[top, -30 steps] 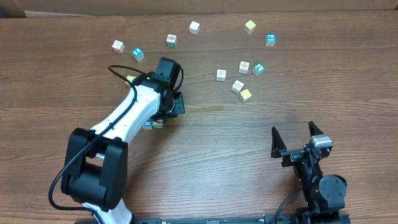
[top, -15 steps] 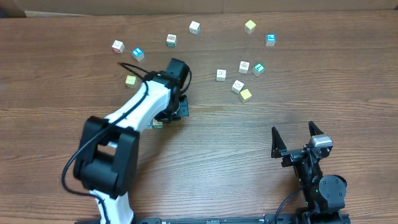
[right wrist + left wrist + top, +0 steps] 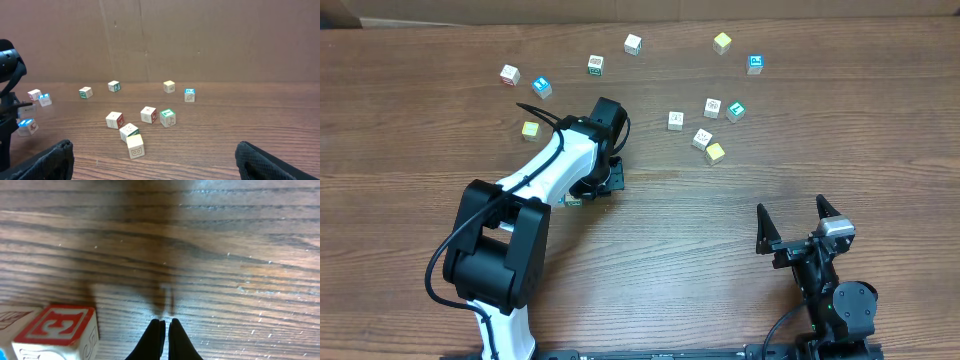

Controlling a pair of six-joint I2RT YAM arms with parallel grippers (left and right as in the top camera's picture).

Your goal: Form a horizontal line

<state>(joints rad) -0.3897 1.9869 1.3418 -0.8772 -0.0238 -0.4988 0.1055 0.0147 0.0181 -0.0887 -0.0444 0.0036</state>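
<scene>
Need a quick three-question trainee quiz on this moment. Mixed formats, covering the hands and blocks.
1. True or false: the left hand is shut with nothing between its fingers.
2. The right hand is: A open and empty, B shut on a cube, C shut and empty.
3. Fill in: in the left wrist view, the block nearest the left hand has a ___ letter on its top face.

Key: 1 true; 2 A; 3 white.
</scene>
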